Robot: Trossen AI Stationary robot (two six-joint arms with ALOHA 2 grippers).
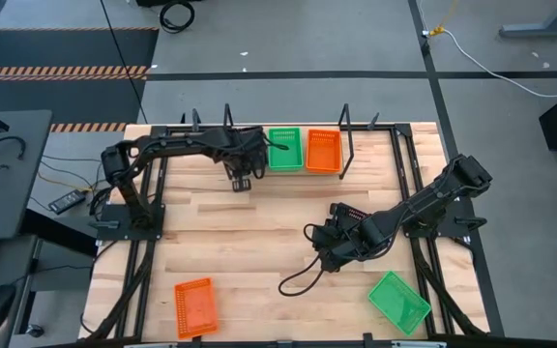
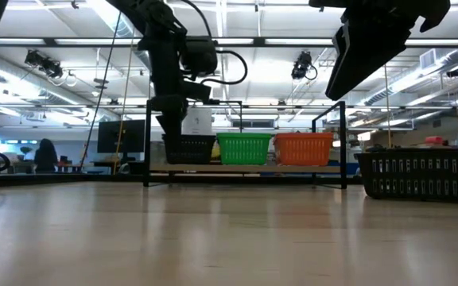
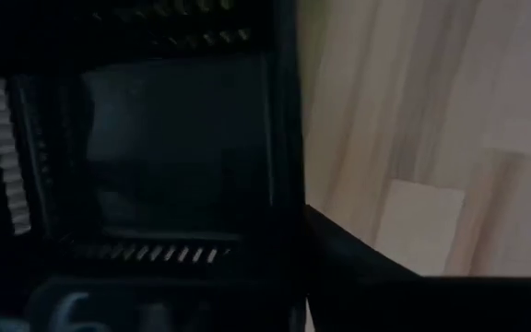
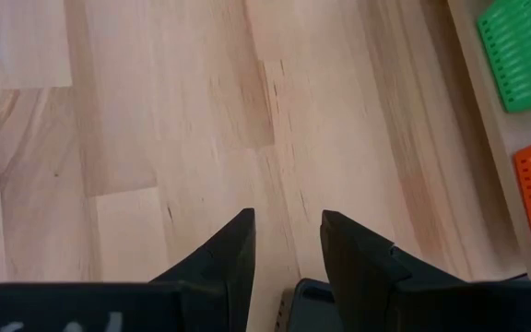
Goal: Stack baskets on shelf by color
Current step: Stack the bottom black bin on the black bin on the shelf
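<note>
On the shelf (image 1: 356,174) at the far edge, a black basket (image 2: 188,148), a green basket (image 1: 283,148) and an orange basket (image 1: 323,150) stand side by side on their bases. My left gripper (image 2: 169,123) points down over the black basket's left end, and the left half of the left wrist view is filled by that basket (image 3: 173,148). My right gripper (image 4: 287,244) is open and empty above bare tabletop at mid table. Another black basket (image 2: 420,175) stands on the table, mostly hidden under my right arm in the high view.
A loose orange basket (image 1: 194,307) lies near the front left of the table and a loose green basket (image 1: 399,302) near the front right. Thin black upright rods (image 1: 346,140) frame the shelf. A black cable (image 1: 298,280) trails below my right gripper.
</note>
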